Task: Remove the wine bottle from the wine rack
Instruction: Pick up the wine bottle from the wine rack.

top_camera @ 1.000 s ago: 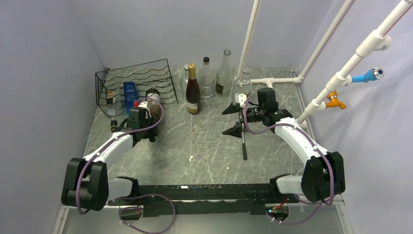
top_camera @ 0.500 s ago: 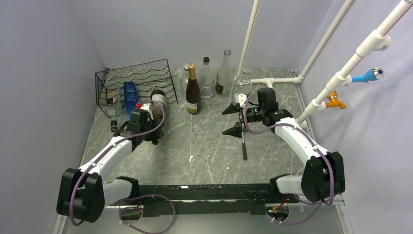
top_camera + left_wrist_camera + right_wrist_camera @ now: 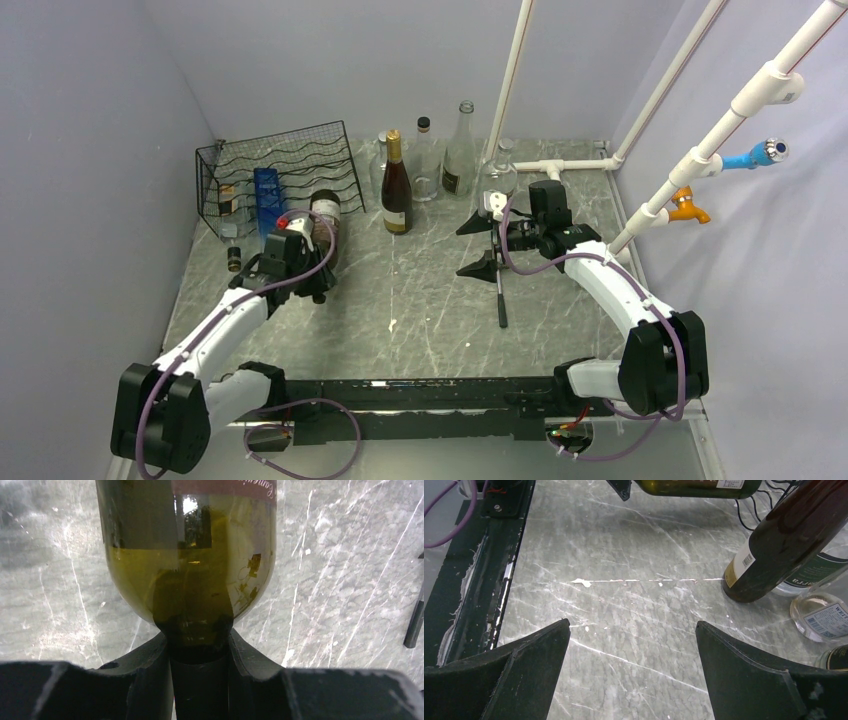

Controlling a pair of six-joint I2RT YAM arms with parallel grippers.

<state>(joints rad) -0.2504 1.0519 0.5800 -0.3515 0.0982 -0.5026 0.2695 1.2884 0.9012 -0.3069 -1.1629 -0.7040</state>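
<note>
Fingers (image 3: 147, 672) of the left gripper (image 3: 200, 645) are clamping the dark neck of the wine bottle (image 3: 190, 570), one on each side, pressed against the glass. Straight ahead of the gripper the bottle's green shoulder and body are stretching away, lying roughly level above the marble table (image 3: 350, 555). Its label is being cut off by the top edge of the wrist view, and its base is falling outside that view.

From above, the left gripper (image 3: 297, 240) is sitting mostly under its own wrist and cable (the jaws themselves are hard to make out there). The bottle's far end is lying just in front of the wine rack (image 3: 280, 165), beyond the gripper; whether glass and wire are touching I cannot tell.

Well apart, the right gripper (image 3: 632, 625) is hanging spread wide, grasping nothing, with a dark standing bottle (image 3: 774, 545) ahead to its right.
</note>
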